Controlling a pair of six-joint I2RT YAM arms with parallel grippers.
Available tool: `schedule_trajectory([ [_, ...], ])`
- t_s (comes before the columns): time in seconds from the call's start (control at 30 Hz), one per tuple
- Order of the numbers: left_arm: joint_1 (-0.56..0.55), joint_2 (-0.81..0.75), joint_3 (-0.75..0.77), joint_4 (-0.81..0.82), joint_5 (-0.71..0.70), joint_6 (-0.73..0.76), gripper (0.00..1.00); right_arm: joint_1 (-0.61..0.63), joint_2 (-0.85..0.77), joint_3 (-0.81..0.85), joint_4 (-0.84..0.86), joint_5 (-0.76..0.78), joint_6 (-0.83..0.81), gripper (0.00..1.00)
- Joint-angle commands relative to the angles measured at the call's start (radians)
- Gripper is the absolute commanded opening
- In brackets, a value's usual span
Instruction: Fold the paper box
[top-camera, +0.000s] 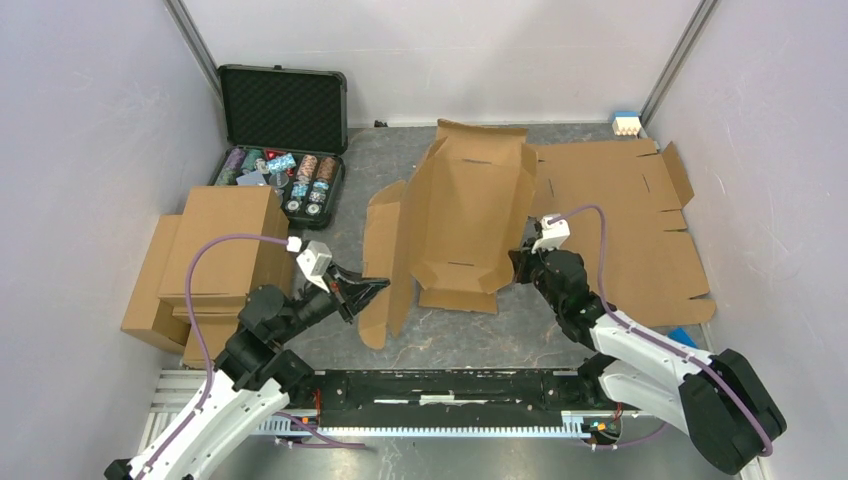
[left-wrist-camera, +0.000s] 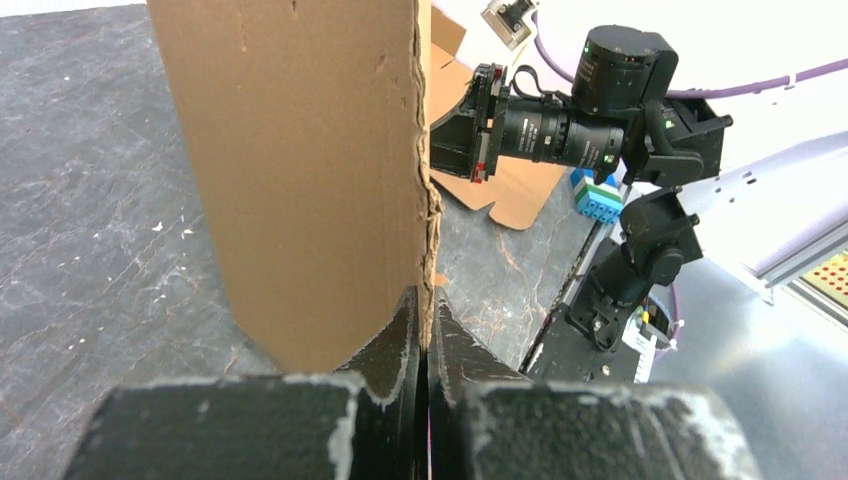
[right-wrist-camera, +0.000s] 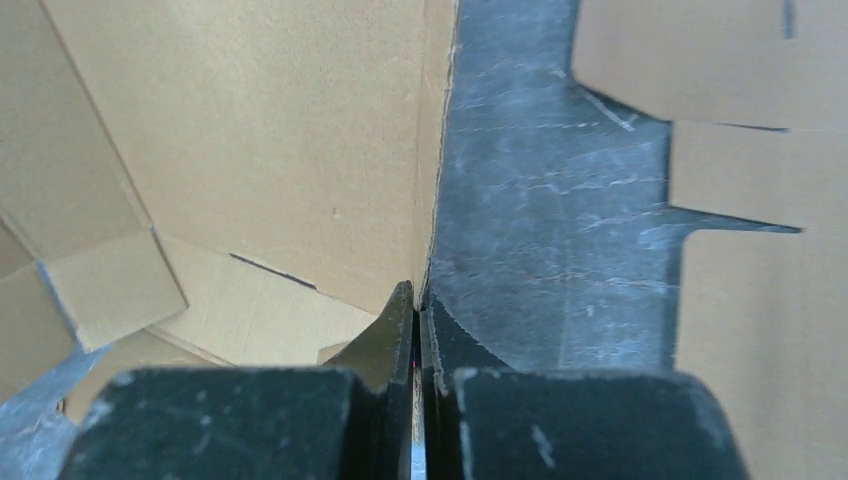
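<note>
On the grey, marbled desk (top-camera: 560, 335), the brown paper box (top-camera: 470, 215) sits half folded in the middle.
It is plain cardboard with thin slits. Its side walls stand up like a trough, and a long flap sticks out on the left. The left tool (top-camera: 375, 287) is squeezed tight on that flap's rough edge. The right tool (top-camera: 520, 262) is squeezed tight on the thin edge of the right wall. A flat cardboard sheet (top-camera: 630, 220) lies to the right, closed brown boxes (top-camera: 215, 250) to the left, and a black case (top-camera: 283, 110) of round chips at the back.

one paper box (top-camera: 465, 200), one flat blank (top-camera: 640, 240), one chip case (top-camera: 285, 108).
</note>
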Motion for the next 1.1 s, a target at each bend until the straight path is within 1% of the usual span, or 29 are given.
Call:
schedule_trajectory([
  [0.0,-0.004,0.053,-0.004,0.150,0.028,-0.061,0.02,0.002,-0.029,0.057,0.007,0.231,-0.004,0.00],
  [0.1,-0.013,0.096,-0.020,0.214,0.026,-0.082,0.02,0.002,-0.031,0.021,0.054,0.308,0.022,0.00],
  [0.2,-0.042,0.143,-0.043,0.269,-0.004,-0.094,0.02,0.003,-0.004,-0.018,0.153,0.328,0.030,0.00],
  [0.37,-0.132,0.218,-0.057,0.269,-0.145,-0.050,0.02,0.015,0.070,-0.027,0.257,0.404,0.023,0.00],
  [0.47,-0.175,0.264,-0.062,0.262,-0.233,-0.034,0.02,0.021,0.110,-0.055,0.352,0.462,0.017,0.00],
  [0.57,-0.201,0.316,-0.076,0.273,-0.279,-0.030,0.02,0.023,0.157,-0.075,0.420,0.482,-0.005,0.00],
  [0.7,-0.231,0.351,-0.098,0.325,-0.285,-0.037,0.02,0.024,0.202,-0.099,0.456,0.478,-0.002,0.00],
  [0.83,-0.249,0.351,-0.098,0.333,-0.277,-0.031,0.02,0.030,0.204,-0.129,0.460,0.459,0.010,0.00],
  [1.0,-0.265,0.361,-0.106,0.375,-0.196,-0.035,0.02,0.036,0.162,-0.164,0.424,0.403,0.023,0.00],
  [1.07,-0.269,0.363,-0.103,0.374,-0.159,-0.035,0.02,0.037,0.135,-0.178,0.405,0.352,0.010,0.03],
])
